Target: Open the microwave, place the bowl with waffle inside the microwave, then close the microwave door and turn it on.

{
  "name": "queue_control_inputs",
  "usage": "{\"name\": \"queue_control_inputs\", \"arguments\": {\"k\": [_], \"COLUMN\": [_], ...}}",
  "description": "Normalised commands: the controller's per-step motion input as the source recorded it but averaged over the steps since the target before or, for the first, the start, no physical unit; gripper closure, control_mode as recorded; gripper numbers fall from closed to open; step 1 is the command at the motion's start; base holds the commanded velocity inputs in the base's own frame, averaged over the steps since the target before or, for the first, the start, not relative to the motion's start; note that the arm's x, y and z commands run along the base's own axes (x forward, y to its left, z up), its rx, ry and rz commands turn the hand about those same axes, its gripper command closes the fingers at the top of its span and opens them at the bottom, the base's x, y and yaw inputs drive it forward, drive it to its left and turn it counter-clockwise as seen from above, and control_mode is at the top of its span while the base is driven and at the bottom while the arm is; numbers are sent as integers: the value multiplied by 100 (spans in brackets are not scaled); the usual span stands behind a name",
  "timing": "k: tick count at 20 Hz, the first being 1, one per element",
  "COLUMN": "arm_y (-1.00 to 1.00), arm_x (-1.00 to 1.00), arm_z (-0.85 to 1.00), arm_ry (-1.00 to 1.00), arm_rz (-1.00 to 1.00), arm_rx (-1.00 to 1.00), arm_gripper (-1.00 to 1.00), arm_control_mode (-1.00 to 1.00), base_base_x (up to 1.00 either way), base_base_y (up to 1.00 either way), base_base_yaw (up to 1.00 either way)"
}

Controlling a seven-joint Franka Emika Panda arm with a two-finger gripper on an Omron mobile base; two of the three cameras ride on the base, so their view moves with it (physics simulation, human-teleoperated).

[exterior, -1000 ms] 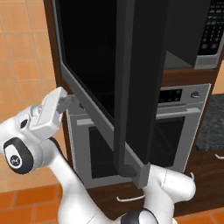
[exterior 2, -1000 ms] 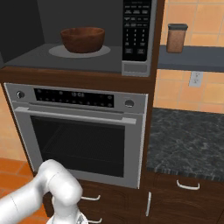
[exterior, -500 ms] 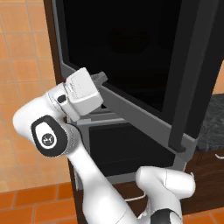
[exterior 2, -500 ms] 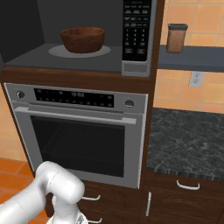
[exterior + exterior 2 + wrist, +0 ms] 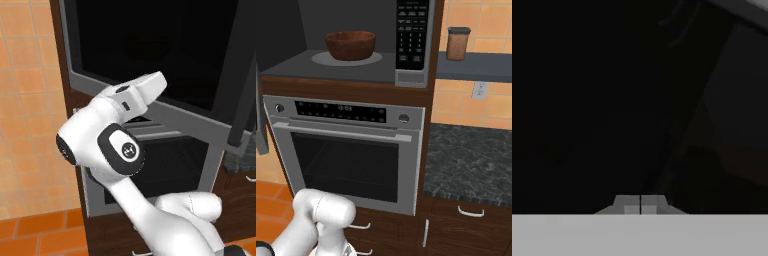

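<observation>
The microwave [image 5: 412, 75] stands open, its keypad [image 5: 411, 35] to the right of the cavity. Inside, the dark brown bowl [image 5: 350, 45] rests on the pale turntable; the waffle is hidden below the bowl's rim. The microwave door [image 5: 150, 40] shows its wide black glass and grey border in the left base view, and its grey edge [image 5: 260, 135] shows at the far left of the right base view. My gripper [image 5: 159, 80] sits against the door's lower grey frame. In the hand view the gripper [image 5: 640, 205] is shut with nothing in it, facing dark glass.
A silver oven [image 5: 346, 150] with a mesh window sits under the microwave. To the right lie a dark stone counter [image 5: 471, 160], a shelf with a brown jar [image 5: 457, 43], and drawers with handles [image 5: 474, 212] below. My arm's elbow [image 5: 120, 150] stands before the oven.
The microwave door has swung from an angled view to showing its broad face in the left base view. My arm has risen and moved right with the door. The bowl has stayed put.
</observation>
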Motion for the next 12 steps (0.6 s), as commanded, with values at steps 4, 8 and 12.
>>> {"name": "queue_control_inputs", "arguments": {"k": [4,8,12], "arm_y": [-19,-13,-12], "arm_x": [96,100,100], "arm_z": [32,23,0], "arm_ry": [62,63,57], "arm_rz": [35,12,4], "arm_rx": [0,0,0], "arm_gripper": [100,100,100], "arm_control_mode": [-100,-100,-100], "base_base_x": [0,0,0], "base_base_y": [0,0,0], "base_base_yaw": [0,0,0]}}
